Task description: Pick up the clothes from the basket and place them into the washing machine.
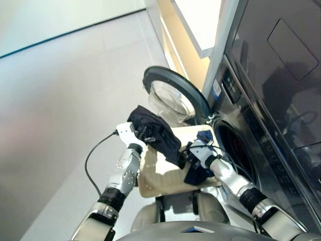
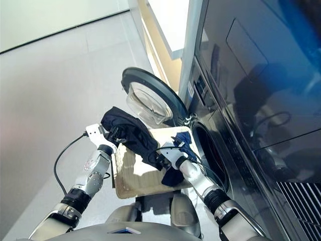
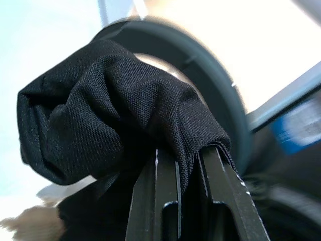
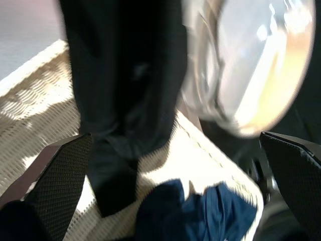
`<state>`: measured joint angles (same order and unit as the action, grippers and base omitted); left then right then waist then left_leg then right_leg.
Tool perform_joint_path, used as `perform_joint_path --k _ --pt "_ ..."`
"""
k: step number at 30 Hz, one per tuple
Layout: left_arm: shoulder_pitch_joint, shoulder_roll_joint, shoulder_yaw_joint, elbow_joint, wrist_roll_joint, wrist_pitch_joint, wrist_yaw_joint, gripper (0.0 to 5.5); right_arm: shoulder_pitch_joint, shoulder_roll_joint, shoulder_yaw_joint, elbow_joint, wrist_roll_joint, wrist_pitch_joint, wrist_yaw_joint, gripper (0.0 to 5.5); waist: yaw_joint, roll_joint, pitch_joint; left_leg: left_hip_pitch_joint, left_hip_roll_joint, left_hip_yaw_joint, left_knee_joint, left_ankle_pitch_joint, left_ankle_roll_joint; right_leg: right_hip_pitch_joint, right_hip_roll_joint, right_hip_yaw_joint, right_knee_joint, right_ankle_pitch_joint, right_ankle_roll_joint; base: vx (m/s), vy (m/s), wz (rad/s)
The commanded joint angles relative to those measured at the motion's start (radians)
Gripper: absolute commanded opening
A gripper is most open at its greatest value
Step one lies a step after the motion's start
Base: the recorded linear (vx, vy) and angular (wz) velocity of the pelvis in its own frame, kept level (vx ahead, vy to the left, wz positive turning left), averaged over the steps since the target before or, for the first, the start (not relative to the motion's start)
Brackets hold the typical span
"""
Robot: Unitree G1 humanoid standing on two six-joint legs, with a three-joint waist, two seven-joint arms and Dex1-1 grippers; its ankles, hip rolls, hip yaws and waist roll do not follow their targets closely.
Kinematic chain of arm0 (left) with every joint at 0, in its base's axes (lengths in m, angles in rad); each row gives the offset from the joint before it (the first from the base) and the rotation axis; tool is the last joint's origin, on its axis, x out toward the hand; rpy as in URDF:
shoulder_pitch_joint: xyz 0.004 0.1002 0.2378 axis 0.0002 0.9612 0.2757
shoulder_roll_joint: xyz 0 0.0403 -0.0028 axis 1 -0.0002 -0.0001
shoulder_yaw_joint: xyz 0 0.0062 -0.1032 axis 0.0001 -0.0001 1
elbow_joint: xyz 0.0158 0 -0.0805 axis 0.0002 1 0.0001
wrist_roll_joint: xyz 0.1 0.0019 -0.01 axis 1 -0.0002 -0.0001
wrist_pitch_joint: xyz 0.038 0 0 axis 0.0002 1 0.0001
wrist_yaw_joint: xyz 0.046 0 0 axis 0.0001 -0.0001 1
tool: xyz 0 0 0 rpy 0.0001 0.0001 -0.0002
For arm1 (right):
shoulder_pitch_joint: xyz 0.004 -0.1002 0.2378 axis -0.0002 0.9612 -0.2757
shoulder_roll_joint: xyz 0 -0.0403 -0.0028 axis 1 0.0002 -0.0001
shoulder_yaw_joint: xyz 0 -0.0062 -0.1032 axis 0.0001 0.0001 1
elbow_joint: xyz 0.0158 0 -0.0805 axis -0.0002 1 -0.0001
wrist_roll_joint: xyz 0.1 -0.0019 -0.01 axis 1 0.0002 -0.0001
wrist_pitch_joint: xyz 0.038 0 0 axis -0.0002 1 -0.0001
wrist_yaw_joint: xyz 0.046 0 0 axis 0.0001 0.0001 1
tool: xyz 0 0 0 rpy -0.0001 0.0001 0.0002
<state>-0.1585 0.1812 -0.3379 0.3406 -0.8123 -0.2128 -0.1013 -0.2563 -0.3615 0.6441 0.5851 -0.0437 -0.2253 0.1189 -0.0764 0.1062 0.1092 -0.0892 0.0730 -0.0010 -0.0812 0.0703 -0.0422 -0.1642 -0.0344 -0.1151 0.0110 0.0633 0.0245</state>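
My left gripper [image 1: 145,134] is shut on the black garment [image 1: 158,131], holding it up over the cream wicker basket [image 1: 160,176]; in the left wrist view the cloth [image 3: 115,115] bunches over the closed fingers [image 3: 165,191]. The right gripper [image 1: 190,153] is open, low over the basket's right side, with the navy blue garment [image 4: 200,211] lying between and below its spread fingers [image 4: 57,183]. Part of the navy cloth [image 1: 197,175] lies close to the basket's near edge. The washing machine [image 1: 241,150] stands to the right, its porthole door [image 1: 173,95] swung open. No orange-red garment shows.
A dark appliance [image 1: 281,50] is stacked above the washer. A black cable [image 1: 93,155] loops from my left wrist over the grey floor. A cream cabinet side [image 1: 183,45] stands beyond the open door.
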Motion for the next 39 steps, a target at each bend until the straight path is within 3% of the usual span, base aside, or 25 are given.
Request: perform_joint_path --k 1,8,18,19,20,21,22,32,33,34,39 --pt "-0.021 0.027 -0.007 -0.095 -0.050 -0.029 -0.058 0.00 -0.025 0.068 0.046 -0.049 -0.051 -0.053 0.018 5.50 0.016 -0.081 -0.057 0.078 -0.067 0.037 0.004 -0.065 0.002 0.094 -0.030 0.009 -0.097 -0.014 0.101 0.000 0.000 0.000" --pt "0.025 0.017 -0.069 -0.195 -0.103 0.001 -0.084 0.00 -0.069 0.114 0.078 -0.037 -0.079 -0.059 0.004 5.50 0.036 -0.074 -0.081 0.103 -0.065 0.019 0.002 -0.069 0.004 0.131 -0.030 -0.011 -0.098 -0.029 0.100 0.000 0.000 0.000" --pt "0.097 0.059 -0.137 -0.373 -0.209 0.057 -0.109 0.00 -0.123 0.191 0.011 0.095 -0.097 -0.024 -0.109 5.50 0.065 -0.065 -0.101 0.111 -0.061 -0.009 0.002 -0.068 0.004 0.151 -0.027 -0.035 -0.098 -0.041 0.097 0.000 0.000 0.000" --pt "0.103 0.065 -0.144 -0.388 -0.216 0.063 -0.111 0.00 -0.130 0.196 0.006 0.106 -0.100 -0.021 -0.119 5.20 0.068 -0.065 -0.102 0.112 -0.061 -0.010 0.002 -0.069 0.003 0.152 -0.026 -0.036 -0.098 -0.042 0.097 0.000 0.000 0.000" --pt "0.107 0.072 -0.147 -0.403 -0.224 0.068 -0.113 0.00 -0.134 0.205 -0.002 0.118 -0.093 -0.017 -0.128 2.16 0.070 -0.065 -0.104 0.112 -0.060 -0.012 0.002 -0.069 0.004 0.153 -0.026 -0.035 -0.098 -0.043 0.097 0.000 0.000 0.000" --pt "0.113 0.077 -0.150 -0.415 -0.231 0.071 -0.115 0.00 -0.138 0.212 -0.008 0.129 -0.083 -0.015 -0.135 0.58 0.072 -0.065 -0.106 0.112 -0.059 -0.012 0.002 -0.069 0.004 0.153 -0.025 -0.036 -0.098 -0.044 0.097 0.000 0.000 0.000" --pt "0.116 0.081 -0.152 -0.424 -0.235 0.076 -0.116 0.00 -0.143 0.214 -0.008 0.131 -0.084 -0.014 -0.138 0.00 0.074 -0.065 -0.107 0.112 -0.059 -0.013 0.002 -0.070 0.004 0.154 -0.025 -0.035 -0.098 -0.045 0.097 0.000 0.000 0.000" --pt "0.149 0.094 -0.114 -0.410 -0.226 0.074 -0.111 0.00 -0.101 0.187 -0.068 0.063 -0.031 -0.009 -0.168 0.00 0.069 -0.075 -0.112 0.117 -0.058 -0.015 0.005 -0.073 0.004 0.163 -0.025 -0.044 -0.098 -0.047 0.097 0.000 0.000 0.000" --pt "0.155 0.091 -0.106 -0.401 -0.220 0.069 -0.106 2.01 -0.095 0.186 -0.076 0.065 -0.028 -0.009 -0.171 0.00 0.068 -0.076 -0.112 0.117 -0.058 -0.016 0.005 -0.074 0.004 0.163 -0.026 -0.044 -0.098 -0.046 0.097 0.000 0.000 0.000" --pt "0.156 0.088 -0.096 -0.391 -0.213 0.062 -0.092 5.50 -0.087 0.183 -0.082 0.058 -0.023 -0.009 -0.175 0.00 0.067 -0.077 -0.111 0.117 -0.059 -0.016 0.006 -0.074 0.004 0.163 -0.026 -0.043 -0.098 -0.045 0.097 0.000 0.000 0.000" --pt "0.183 0.069 -0.037 -0.362 -0.198 0.040 -0.067 5.50 -0.049 0.171 -0.130 0.058 -0.003 -0.006 -0.198 0.00 0.064 -0.084 -0.108 0.118 -0.060 -0.015 0.007 -0.076 0.006 0.164 -0.026 -0.042 -0.098 -0.044 0.098 0.000 0.000 0.000"
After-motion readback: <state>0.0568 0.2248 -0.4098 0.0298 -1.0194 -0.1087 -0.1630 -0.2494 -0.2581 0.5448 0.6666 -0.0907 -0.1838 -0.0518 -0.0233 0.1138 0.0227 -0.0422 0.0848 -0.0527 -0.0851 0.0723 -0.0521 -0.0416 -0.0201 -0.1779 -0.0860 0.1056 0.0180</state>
